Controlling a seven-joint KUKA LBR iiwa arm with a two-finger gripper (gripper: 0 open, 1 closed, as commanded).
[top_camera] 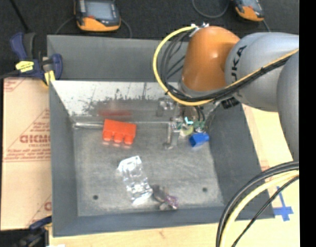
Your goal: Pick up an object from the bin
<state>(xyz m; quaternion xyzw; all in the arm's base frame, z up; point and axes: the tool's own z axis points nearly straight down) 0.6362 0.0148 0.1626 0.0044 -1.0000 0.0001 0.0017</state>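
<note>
As I look down into the grey metal bin [63, 153], an orange three-studded plastic block [118, 133] lies leftmost. Below-right of it sits crumpled clear plastic wrap [133, 179]. Right of the block hangs the gripper [174, 131], open or clenched I cannot tell. A small blue cube [198, 139] lies just beyond.

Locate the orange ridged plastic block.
In the camera view, the orange ridged plastic block lies upper left in the grey metal bin, left of the gripper and above the crumpled clear plastic wrapper.
</note>
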